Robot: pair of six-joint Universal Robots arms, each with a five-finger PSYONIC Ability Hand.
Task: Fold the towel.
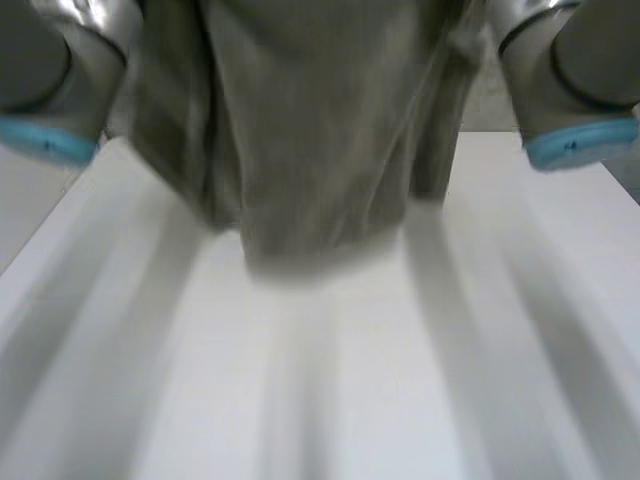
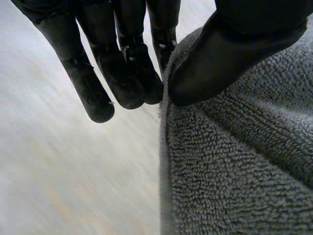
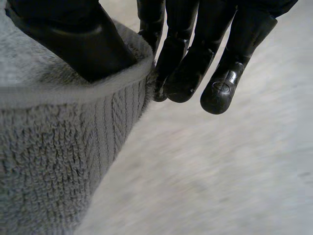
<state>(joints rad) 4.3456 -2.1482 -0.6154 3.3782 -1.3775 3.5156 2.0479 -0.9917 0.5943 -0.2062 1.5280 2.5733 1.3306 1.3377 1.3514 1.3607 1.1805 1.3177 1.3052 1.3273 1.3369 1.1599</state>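
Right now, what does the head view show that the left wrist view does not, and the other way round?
Head view: the left arm and the right arm, with the towel hanging in folds between them. Left wrist view: the left hand pinching the towel's edge between its thumb and straight fingers. Both: the grey towel and the white table beneath it.

Likely a robot lab (white table (image 1: pixel 330 400), grey arms (image 1: pixel 60 70))

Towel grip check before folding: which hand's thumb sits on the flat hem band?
The right hand: its thumb presses the towel's flat hem band. The left hand's thumb rests on looped pile beside a plain edge.
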